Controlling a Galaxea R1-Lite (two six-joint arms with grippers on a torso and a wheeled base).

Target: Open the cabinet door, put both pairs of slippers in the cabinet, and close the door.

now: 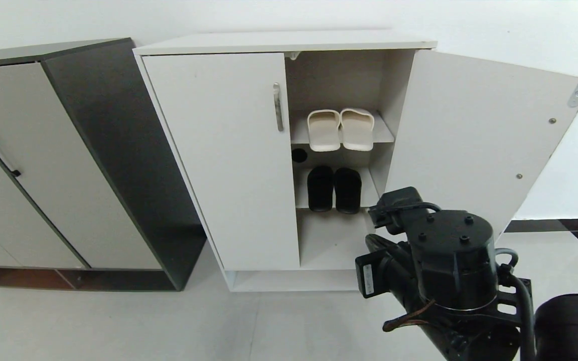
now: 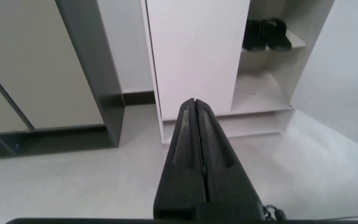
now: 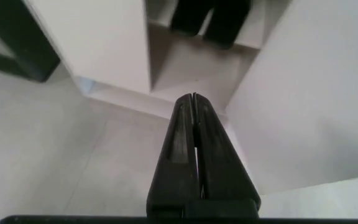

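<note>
Right fingers [image 3: 182, 149], pressed together on nothing, hang by the inner face of the open door [image 1: 474, 145]; left fingers [image 2: 188, 149] likewise closed. White slippers [image 1: 340, 129] and black slippers [image 1: 334, 189] sit shelved inside the cabinet [image 1: 284, 42]. Pushing from here would likely swing the door wider, not shut.

**Materials and surface finish**
The white cabinet [image 1: 219, 150] and its open door [image 1: 469, 135] are faced in smooth, matt laminated board, and the handle [image 1: 278, 107] is made of brushed metal. The cream slippers [image 1: 340, 129] are moulded in a matt, foam-like plastic, and the black slippers [image 1: 334, 188] are given a similar matt finish. The left hand [image 2: 194, 102] and the right hand [image 3: 193, 98] are formed in matt black plastic. The floor [image 1: 118, 321] is laid in smooth, faintly glossy tile.
</note>
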